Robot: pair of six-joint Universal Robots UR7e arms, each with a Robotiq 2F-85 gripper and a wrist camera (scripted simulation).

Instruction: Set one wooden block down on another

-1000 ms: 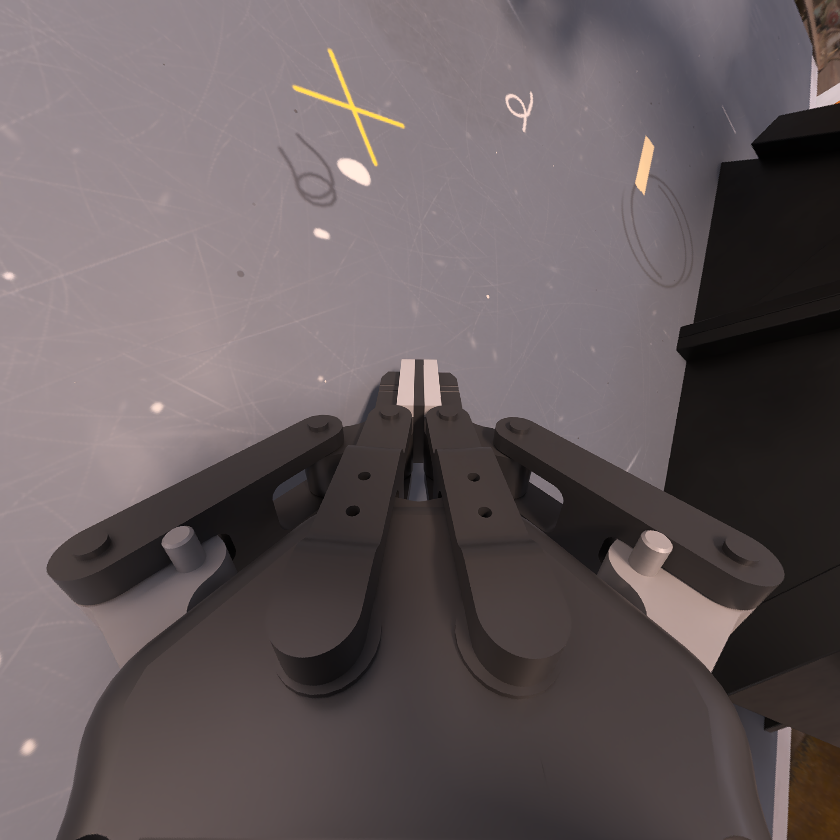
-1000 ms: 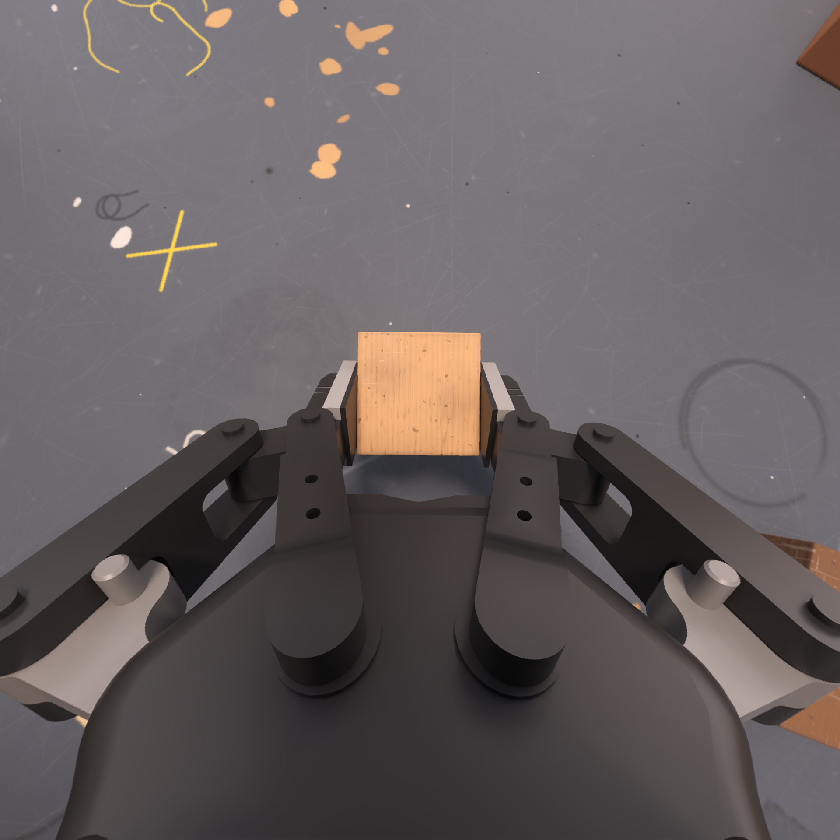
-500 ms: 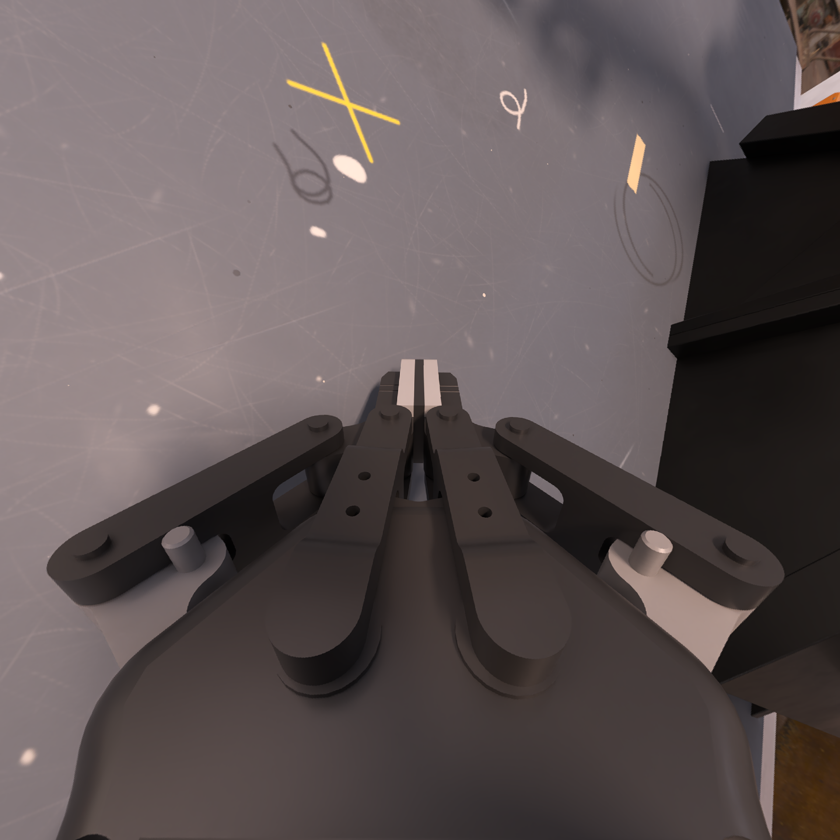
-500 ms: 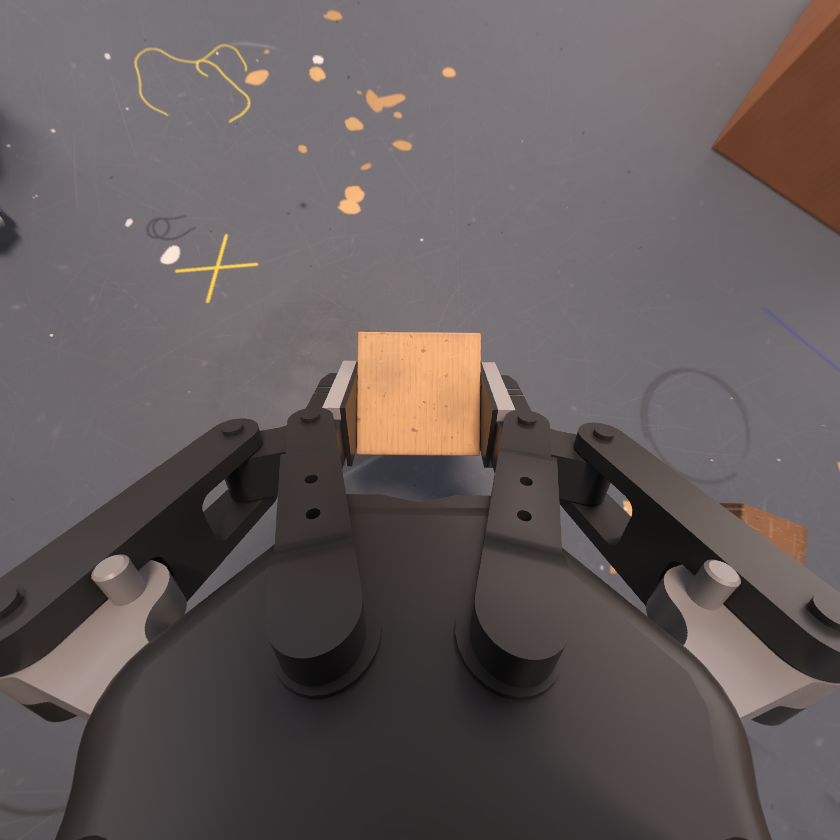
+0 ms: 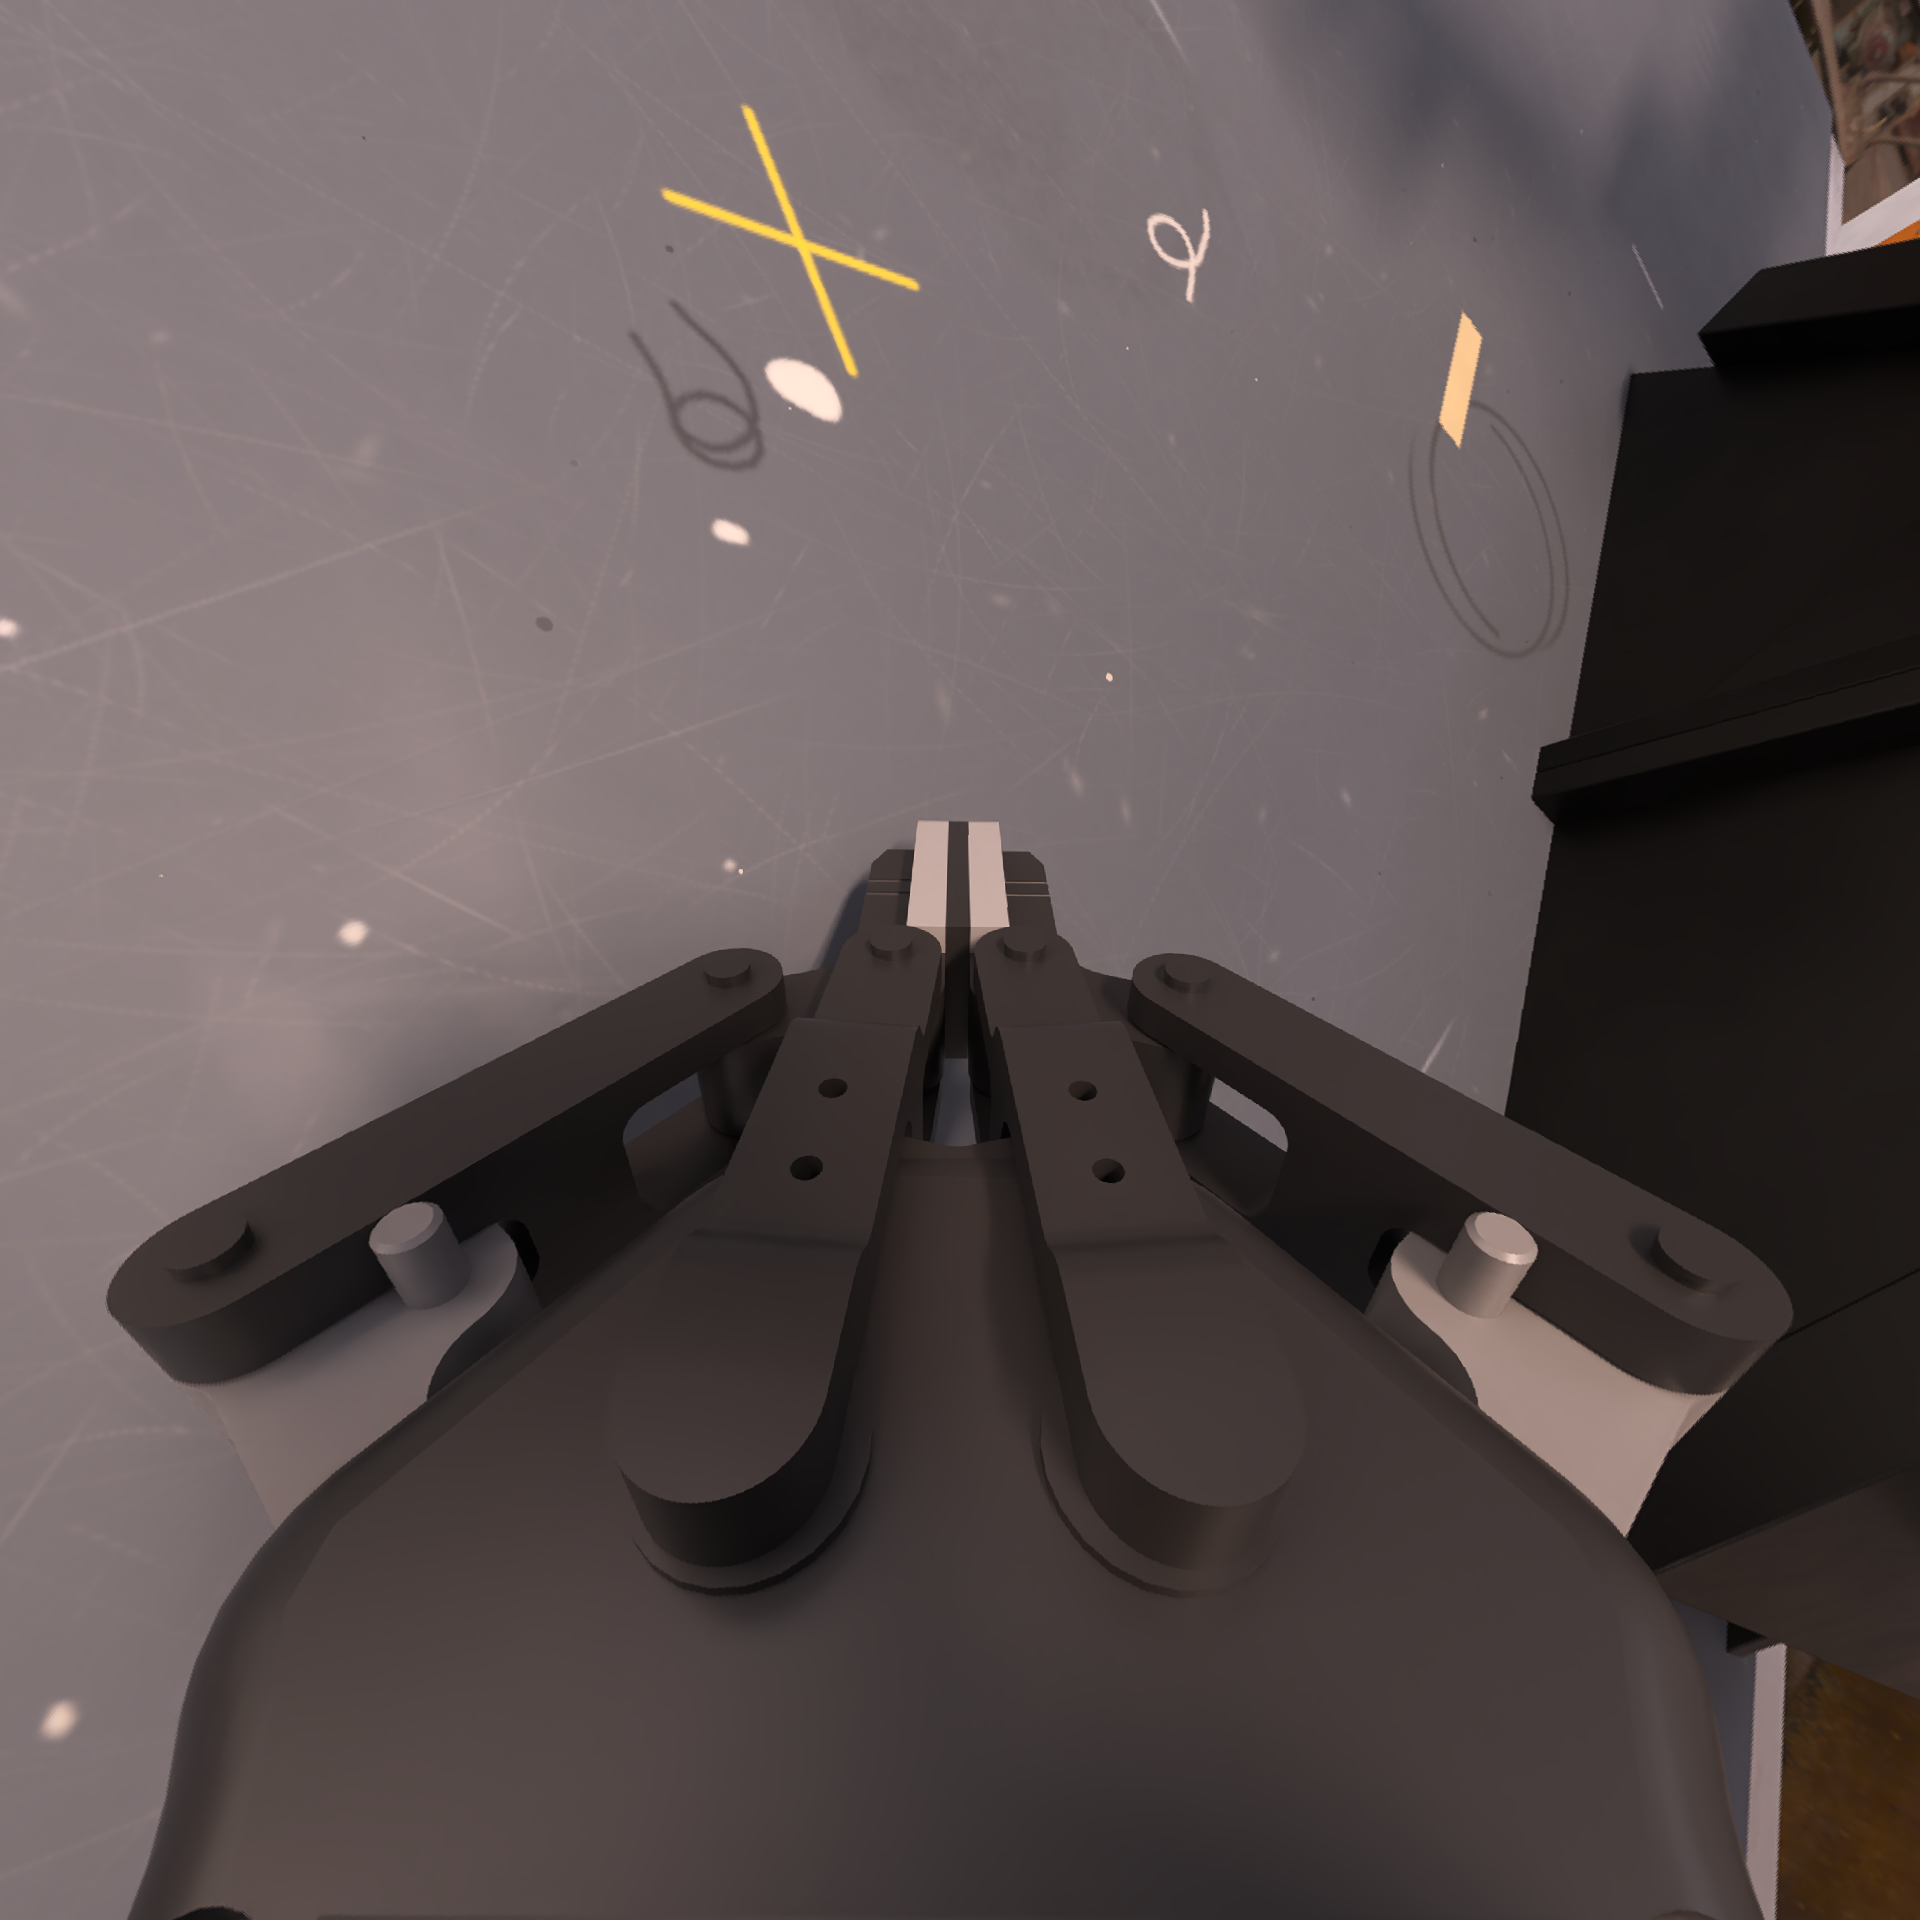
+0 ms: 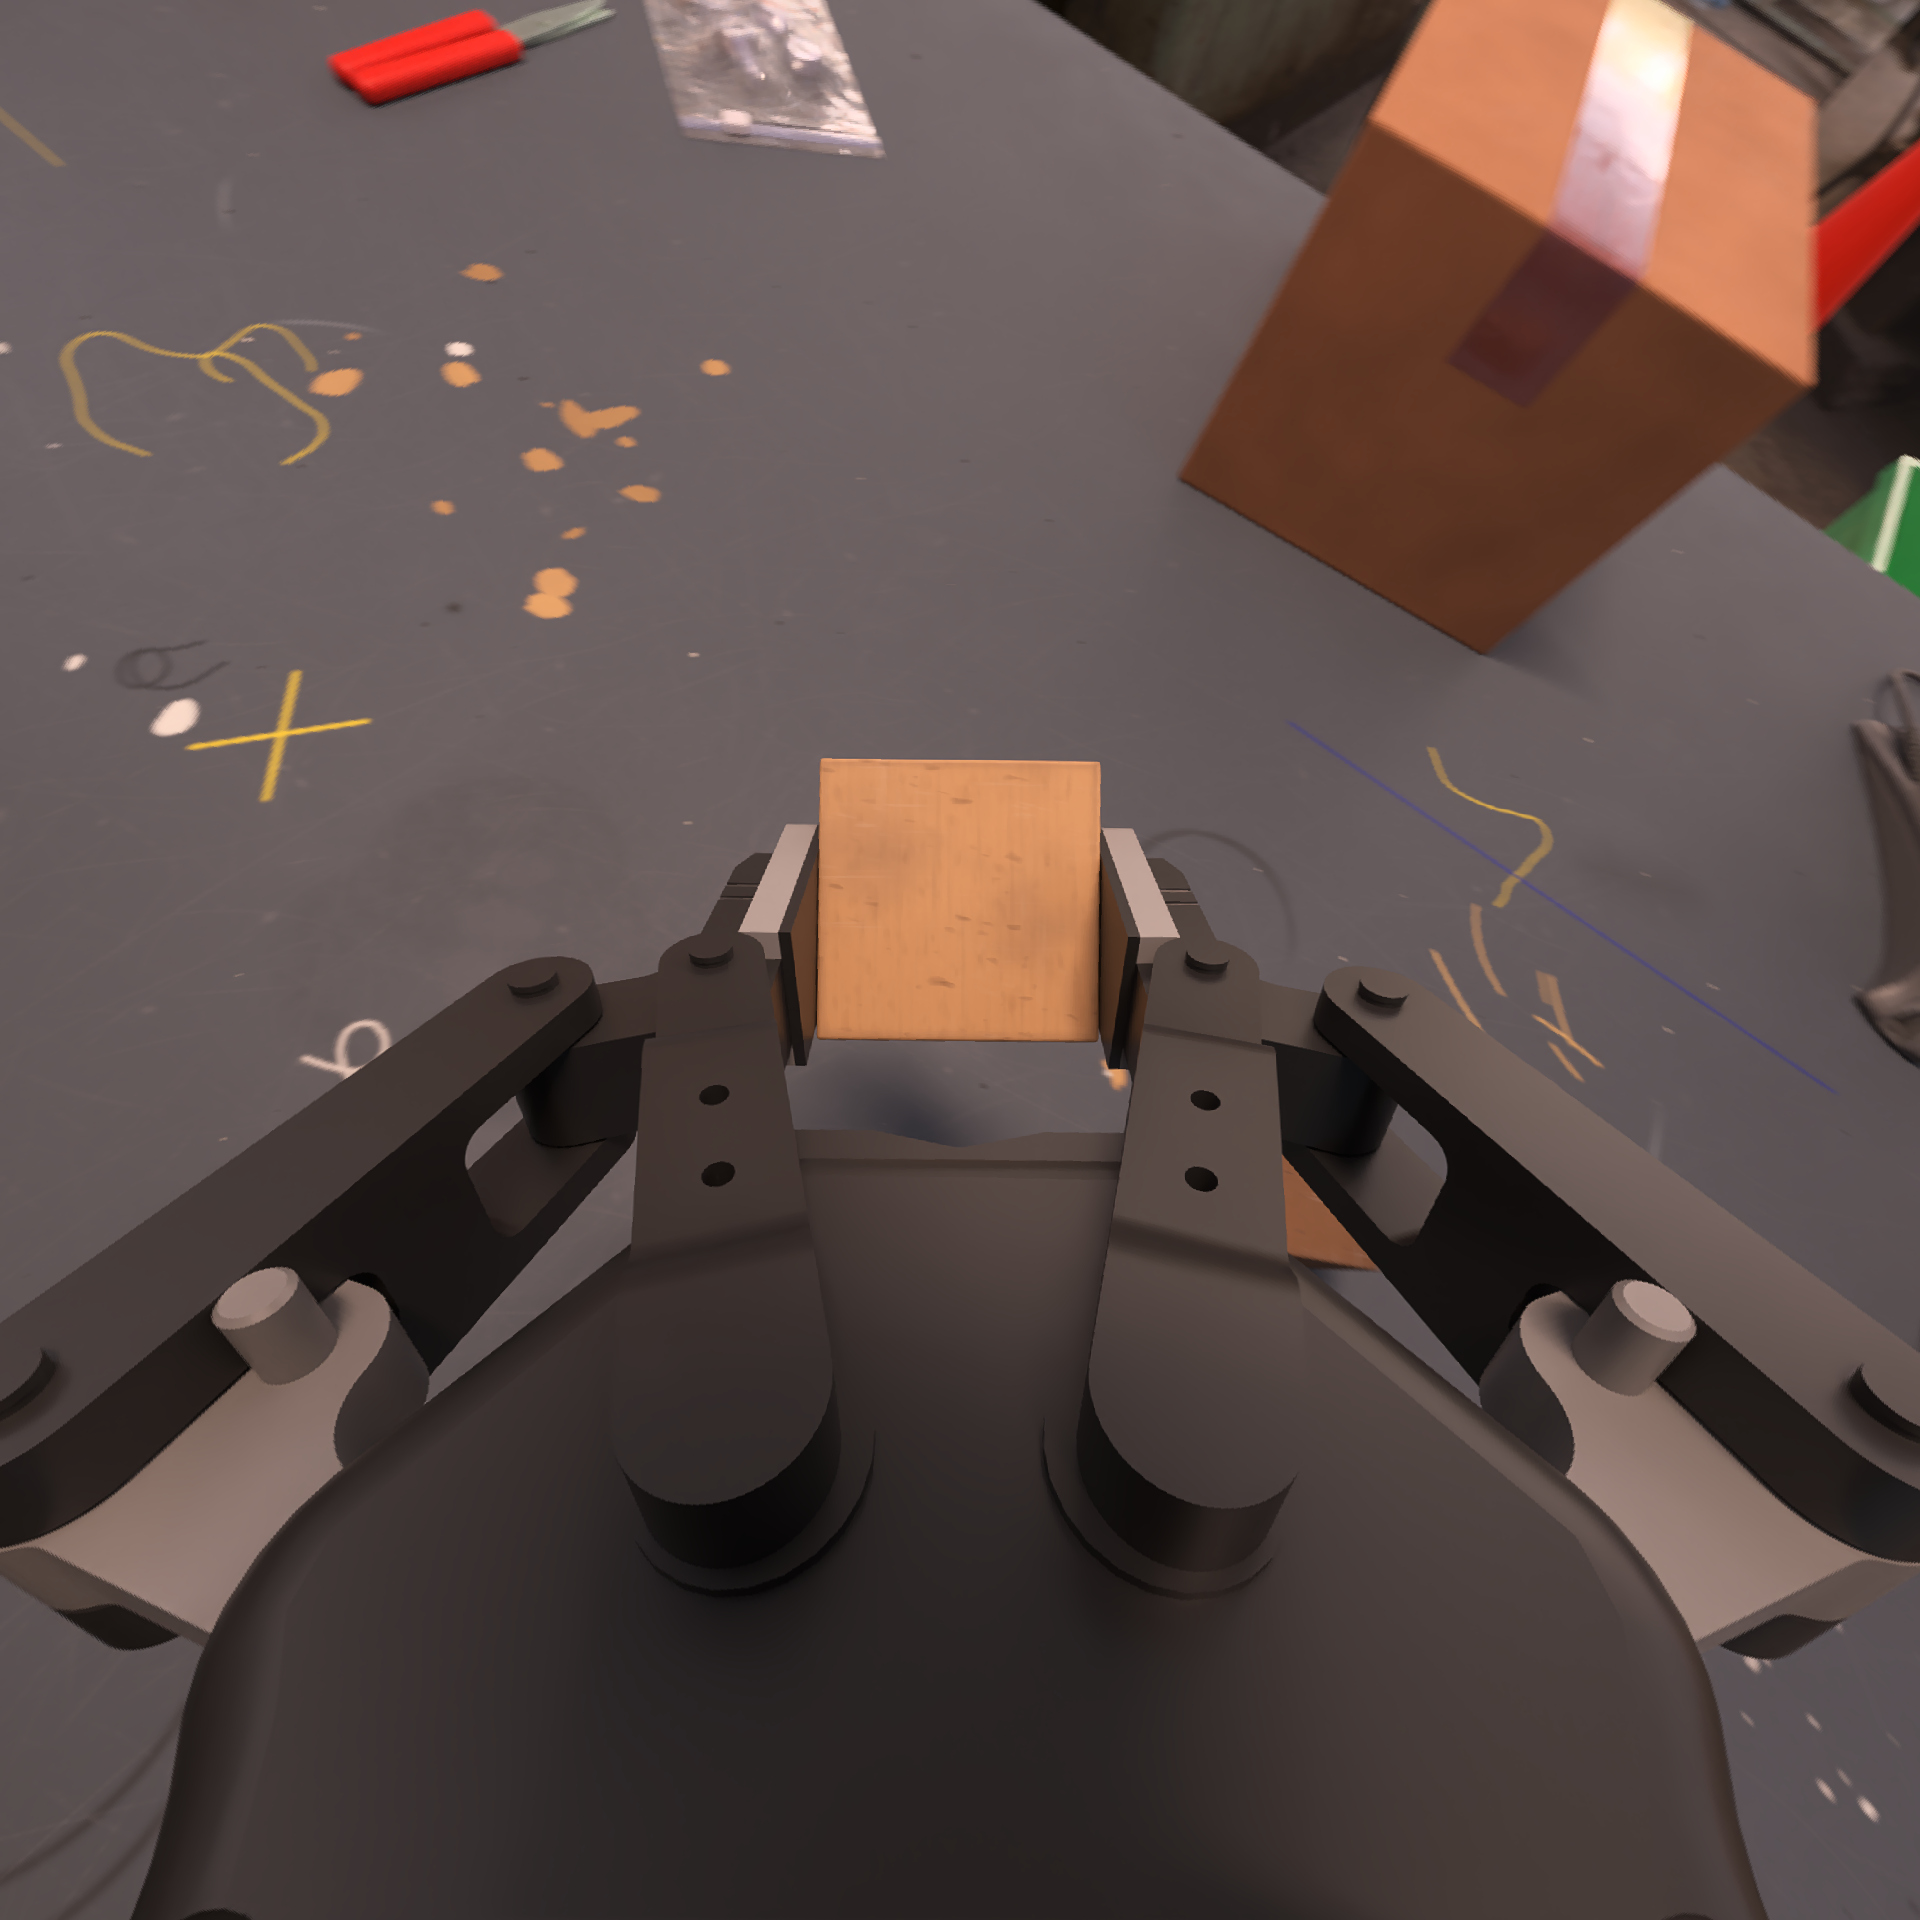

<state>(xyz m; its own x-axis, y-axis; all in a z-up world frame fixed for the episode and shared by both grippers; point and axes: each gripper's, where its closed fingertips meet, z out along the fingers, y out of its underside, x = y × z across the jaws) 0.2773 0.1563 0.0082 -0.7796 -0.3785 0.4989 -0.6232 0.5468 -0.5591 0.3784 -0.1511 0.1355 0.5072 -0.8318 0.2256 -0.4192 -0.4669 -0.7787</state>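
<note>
your right gripper (image 6: 958,940) clamps the wooden block (image 6: 958,899) by its side faces above the table (image 6: 935,436), bottom free for stacking. your left gripper (image 5: 957,873) is closed, empty. a brown sliver (image 6: 1320,1231), perhaps the second block, peeks near right.

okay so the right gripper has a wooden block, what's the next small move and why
Probably swing the right gripper toward the brown piece peeking past its right finger, possibly the second block. The light square wooden block is clamped between both pads, clear of the scuffed grey table.
</note>
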